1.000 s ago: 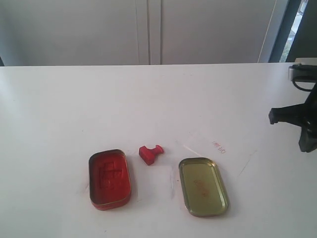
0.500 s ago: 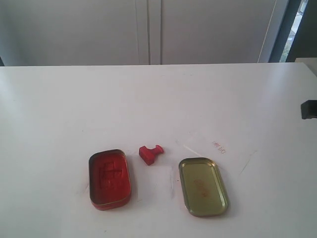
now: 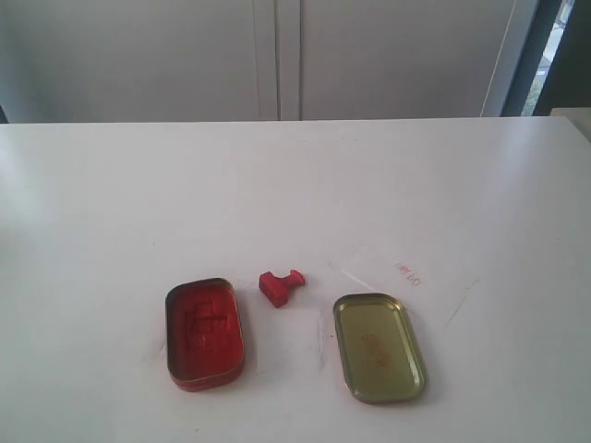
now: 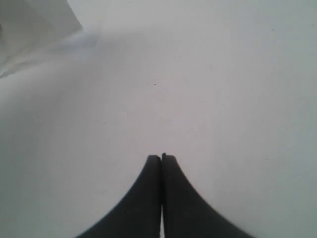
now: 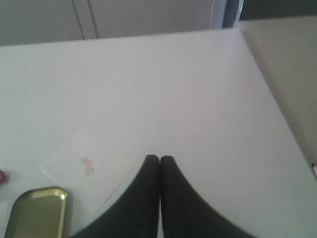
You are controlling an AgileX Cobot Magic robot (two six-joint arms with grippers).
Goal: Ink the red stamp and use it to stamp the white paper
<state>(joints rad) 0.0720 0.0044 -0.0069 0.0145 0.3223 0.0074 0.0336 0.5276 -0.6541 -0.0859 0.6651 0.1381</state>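
Note:
The small red stamp lies on its side on the white table between the two tins, with no gripper near it. The white paper lies flat to its right, carrying a small red print. Neither arm shows in the exterior view. My left gripper is shut over bare table with nothing in it. My right gripper is shut and empty, raised high, away from the stamp.
An open oblong tin of red ink sits left of the stamp. Its gold lid lies upturned by the paper. The table's right edge runs near my right gripper.
The right arm, seen at the right edge of the exterior view a second ago, has drawn back out of that view. Stamp, tins and paper have not moved.

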